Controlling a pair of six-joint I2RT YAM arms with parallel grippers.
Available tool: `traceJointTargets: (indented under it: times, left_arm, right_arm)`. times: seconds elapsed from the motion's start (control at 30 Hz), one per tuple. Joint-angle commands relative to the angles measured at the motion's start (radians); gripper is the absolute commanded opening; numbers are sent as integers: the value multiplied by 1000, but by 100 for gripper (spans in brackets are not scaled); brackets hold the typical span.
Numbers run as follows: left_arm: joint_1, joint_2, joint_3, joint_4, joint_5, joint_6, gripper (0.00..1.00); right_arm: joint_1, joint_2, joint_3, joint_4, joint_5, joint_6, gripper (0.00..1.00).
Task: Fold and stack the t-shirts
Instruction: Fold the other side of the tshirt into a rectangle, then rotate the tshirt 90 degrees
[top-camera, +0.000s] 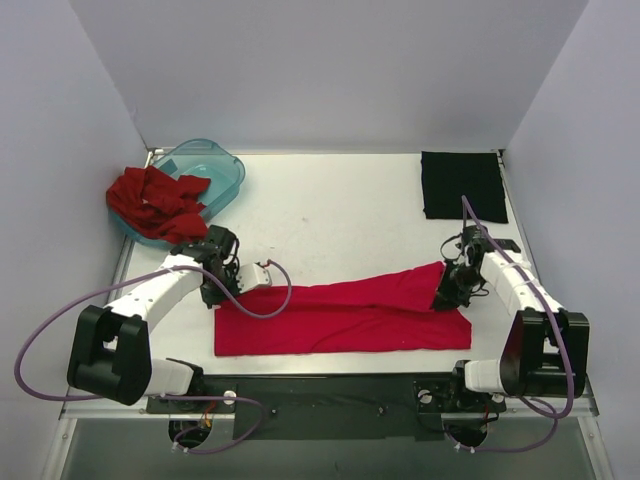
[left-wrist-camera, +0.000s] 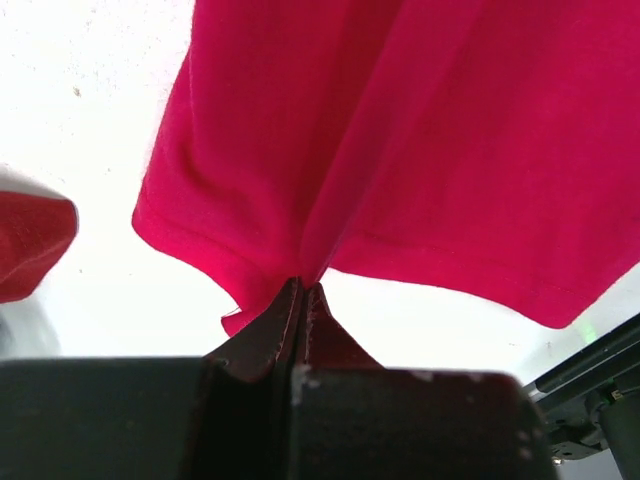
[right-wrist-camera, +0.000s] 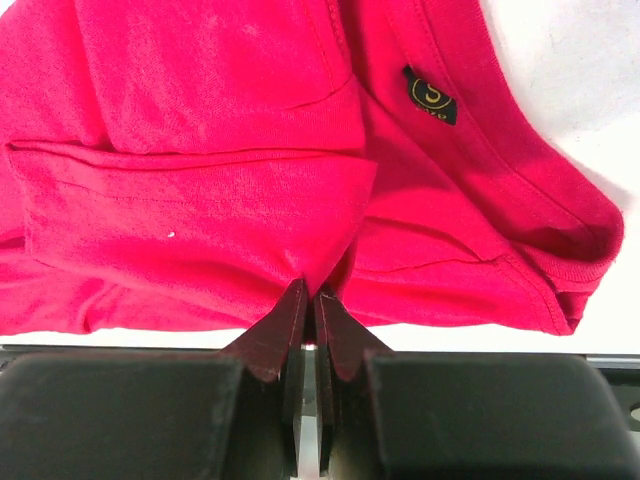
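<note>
A crimson-pink t-shirt (top-camera: 340, 315) lies folded lengthwise across the front of the table. My left gripper (top-camera: 217, 290) is shut on its left hem edge (left-wrist-camera: 290, 262). My right gripper (top-camera: 447, 292) is shut on a fold at its right end near the collar (right-wrist-camera: 315, 268), where the neck label (right-wrist-camera: 432, 95) shows. A black t-shirt (top-camera: 462, 185) lies flat-folded at the back right. A darker brick-red t-shirt (top-camera: 158, 203) lies crumpled over the tub's rim at the back left; a bit of it shows in the left wrist view (left-wrist-camera: 30, 245).
A translucent teal plastic tub (top-camera: 210, 170) stands at the back left, partly under the brick-red shirt. White walls close the table on three sides. Purple cables loop from both arms near the front edge.
</note>
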Motion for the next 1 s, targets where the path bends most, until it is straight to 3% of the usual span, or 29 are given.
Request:
traceJointTargets:
  times: [0.0, 0.13, 0.17, 0.2, 0.27, 0.3, 0.4, 0.43, 0.5, 0.63, 0.7, 0.87, 0.97]
  left_arm:
    - [-19, -8, 19, 10, -1, 6, 0]
    - [-45, -2, 7, -39, 59, -8, 1]
    - [-52, 3, 10, -78, 76, -4, 11]
    - [-55, 0, 11, -97, 84, 8, 32]
    - [-55, -8, 42, -168, 111, 38, 52]
    - [-54, -17, 54, -229, 122, 53, 59]
    - [-49, -23, 164, -370, 180, 120, 69]
    - [-46, -16, 197, -440, 196, 137, 69]
    - [-33, 4, 272, -420, 231, 72, 69]
    - [38, 75, 306, -141, 191, -126, 64]
    - [87, 131, 308, -59, 193, -151, 63]
    - [145, 271, 314, 18, 208, -82, 66]
    - [144, 279, 294, 33, 303, -42, 70]
  right_arm:
    - [-8, -32, -32, -57, 24, 29, 0]
    - [-8, -1, -73, -12, 19, 60, 0]
    - [-8, 5, -83, -5, 24, 62, 0]
    - [-8, 13, -84, -6, 37, 68, 0]
    - [-8, 14, -87, -14, 64, 75, 18]
    - [-9, 8, -84, -23, 91, 79, 36]
    - [-29, -74, -43, -37, 137, 114, 46]
    - [-29, -93, -25, -40, 160, 120, 47]
    - [-28, -137, 26, -25, 176, 106, 49]
    - [-31, -43, 112, 35, 179, 47, 54]
    - [-31, 41, 155, 70, 173, 13, 54]
    - [-34, 227, 239, 146, 139, -23, 52]
    - [-46, 307, 249, 175, 110, -23, 51]
